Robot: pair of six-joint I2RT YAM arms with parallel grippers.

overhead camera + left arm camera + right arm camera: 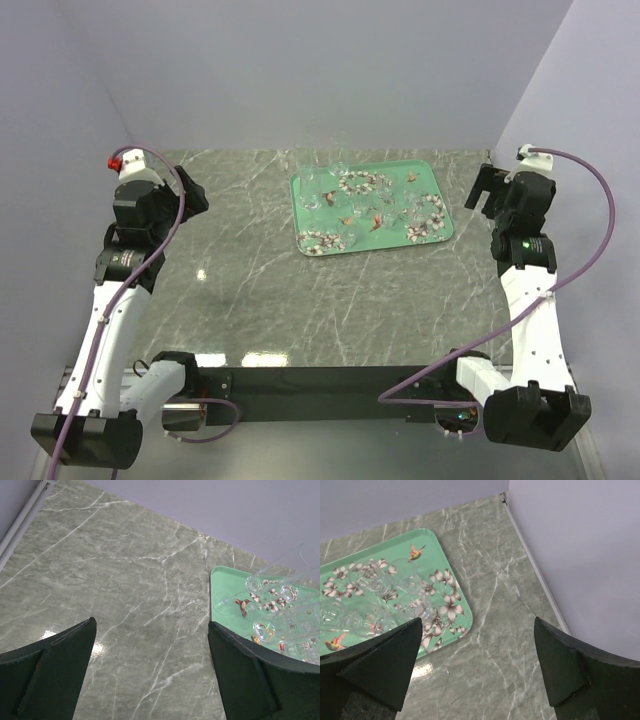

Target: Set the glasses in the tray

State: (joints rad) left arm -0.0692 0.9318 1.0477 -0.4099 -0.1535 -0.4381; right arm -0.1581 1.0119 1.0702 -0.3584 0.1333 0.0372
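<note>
Jaws on my left gripper (151,625) are standing fully apart, gripping nothing and touching nothing. Only the bare marble table (250,270) is showing between its fingers. This gripper is hanging over the left side of the table, well apart from the tray (432,190).

My right gripper (478,622) is likewise gaping wide and holding nothing. It is hanging above the table just right of the tray's right edge, without touching it.

The tray is lying flat toward the far right of the table. The glasses (320,185) are all sitting inside the tray, clustered across its printed surface. Whether each one is standing upright I cannot tell.
</note>
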